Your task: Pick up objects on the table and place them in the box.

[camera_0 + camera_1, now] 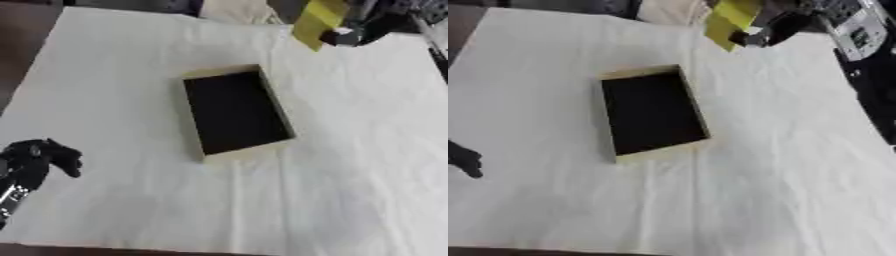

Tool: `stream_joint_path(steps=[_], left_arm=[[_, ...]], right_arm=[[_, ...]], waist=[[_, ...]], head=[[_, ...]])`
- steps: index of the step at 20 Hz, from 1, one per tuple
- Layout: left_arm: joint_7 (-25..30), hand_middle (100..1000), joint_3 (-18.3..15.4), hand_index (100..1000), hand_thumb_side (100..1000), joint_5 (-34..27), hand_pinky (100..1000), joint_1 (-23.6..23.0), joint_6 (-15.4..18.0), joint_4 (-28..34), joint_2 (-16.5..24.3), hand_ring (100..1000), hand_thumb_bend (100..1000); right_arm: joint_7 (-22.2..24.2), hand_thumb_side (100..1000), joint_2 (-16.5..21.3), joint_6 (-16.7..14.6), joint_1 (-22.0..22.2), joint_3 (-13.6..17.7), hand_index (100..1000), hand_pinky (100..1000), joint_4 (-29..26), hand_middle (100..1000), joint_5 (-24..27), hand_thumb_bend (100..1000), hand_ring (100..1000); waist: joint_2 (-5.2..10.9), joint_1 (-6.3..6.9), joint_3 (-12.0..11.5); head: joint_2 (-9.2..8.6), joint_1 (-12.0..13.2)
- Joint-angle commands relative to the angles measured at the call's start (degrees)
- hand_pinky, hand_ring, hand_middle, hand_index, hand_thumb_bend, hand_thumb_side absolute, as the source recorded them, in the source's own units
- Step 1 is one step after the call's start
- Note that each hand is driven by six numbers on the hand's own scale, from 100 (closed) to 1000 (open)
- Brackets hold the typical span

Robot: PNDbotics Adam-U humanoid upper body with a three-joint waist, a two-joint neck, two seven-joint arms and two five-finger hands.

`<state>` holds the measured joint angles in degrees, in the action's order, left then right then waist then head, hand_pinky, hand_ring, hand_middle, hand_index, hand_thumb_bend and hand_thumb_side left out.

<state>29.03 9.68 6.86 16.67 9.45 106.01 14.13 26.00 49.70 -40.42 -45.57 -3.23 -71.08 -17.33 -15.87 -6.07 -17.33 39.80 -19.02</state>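
Hanging at the far right of the table, the right hand (350, 34) has its dark fingers curled around a yellow block (318, 20), which it holds up in the air, tilted, clear of the cloth. What the yellow thing is exactly I cannot make out; it looks like a thick rectangular block, with its lower corner pointing down toward the table.

Near the middle of the white tablecloth (350, 175) sits the box (234, 111), an open rectangular tray with pale tan walls and a dark inside. It lies slightly askew, its long side running from near to far. The yellow object is well apart from it, up and to the far right of the box's far right corner.

Over on the near left, the left hand (39, 155) shows above the cloth, black, with its fingers curled inward and holding nothing. Its forearm runs down toward the near left corner.

Along the right edge, part of the robot's dark arm (868, 75) can be seen.
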Motion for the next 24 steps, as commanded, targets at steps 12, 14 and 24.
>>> stream_joint_path(steps=[12, 14, 24], left_arm=[[0.87, 562, 0.07, 726, 934, -0.56, 803, 0.41, 0.39, 0.89, -0.06, 563, 199], [0.90, 562, 0.04, 725, 935, -0.49, 802, 0.43, 0.40, 0.90, -0.10, 563, 199], [0.78, 557, -0.10, 725, 939, -0.25, 801, 0.49, 0.45, 0.98, -0.37, 561, 200]], right_arm=[[9.74, 437, -5.93, -4.20, -3.86, -3.97, 799, 702, 0.18, 718, -2.82, 320, 459], [10.11, 457, -6.87, -4.50, -3.92, -4.36, 799, 702, 0.72, 718, -3.74, 307, 461], [10.99, 506, -10.65, -5.12, -3.75, -5.30, 798, 700, 4.44, 716, -6.67, 248, 470]], waist=[[1.06, 0.59, -0.88], [0.89, 0.61, -0.89], [0.08, 0.92, -1.22]], head=[[0.12, -0.99], [0.18, -1.07], [0.41, -1.69]])
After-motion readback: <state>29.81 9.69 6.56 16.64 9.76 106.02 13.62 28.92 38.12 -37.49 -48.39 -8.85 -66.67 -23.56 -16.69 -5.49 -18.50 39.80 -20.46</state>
